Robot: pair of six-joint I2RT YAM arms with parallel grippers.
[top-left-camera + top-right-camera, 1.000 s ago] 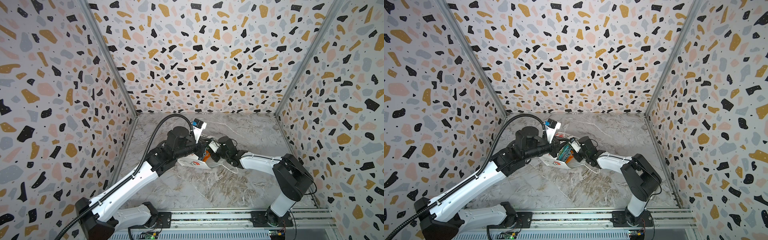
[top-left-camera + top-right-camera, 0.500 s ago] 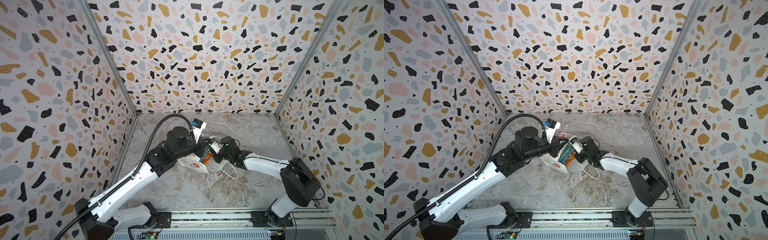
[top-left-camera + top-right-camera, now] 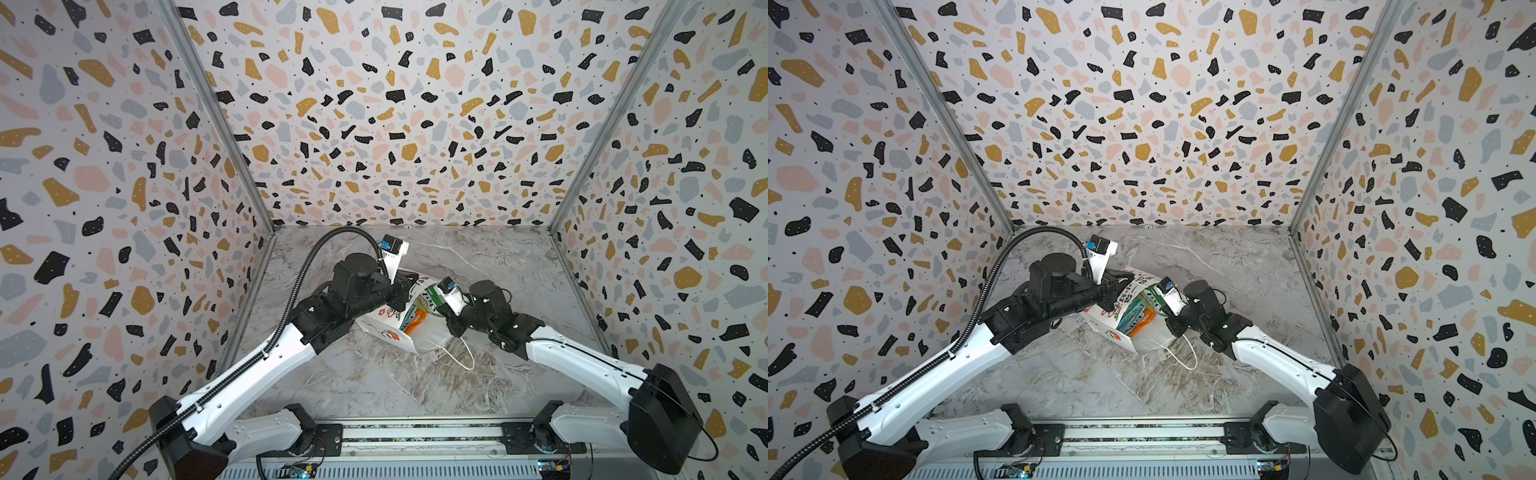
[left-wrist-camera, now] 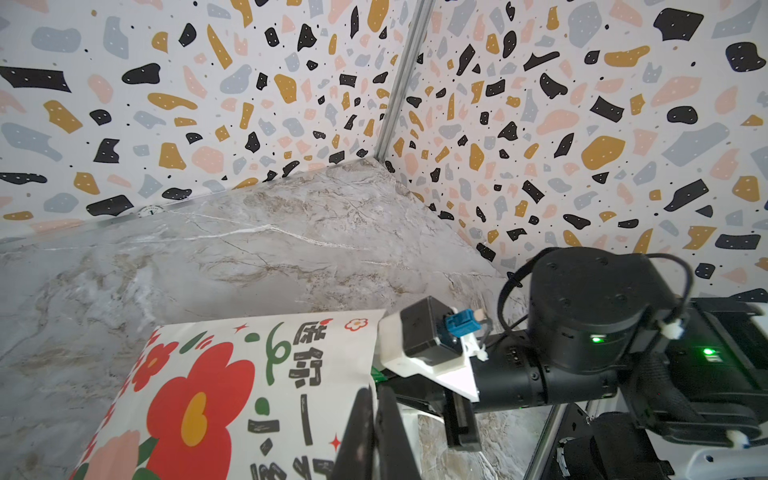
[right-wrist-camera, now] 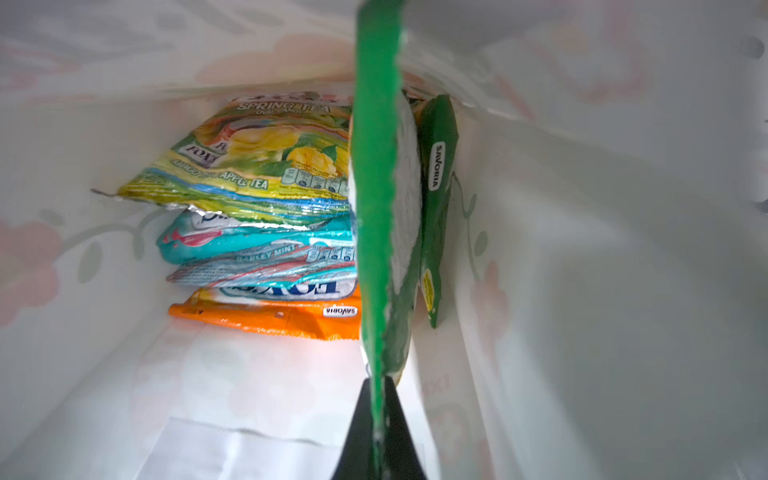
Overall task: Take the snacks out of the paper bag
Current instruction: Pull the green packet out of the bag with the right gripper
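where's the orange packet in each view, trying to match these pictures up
both top views: the orange packet peeks out of the mouth of the paper bag, near the picture's middle.
left wrist: not in it; only the flowered outside of the paper bag shows.
right wrist: inside the bag, the orange packet ends the stack, next to the teal packets.
shared landmark: the paper bag, in every view.

The paper bag (image 3: 388, 332) is lying on its side on the table (image 3: 490, 266). Inside the bag, the snacks (image 5: 257, 232) are lying stacked at its closed end; one packet (image 5: 376, 208) is standing edgewise nearer its mouth.
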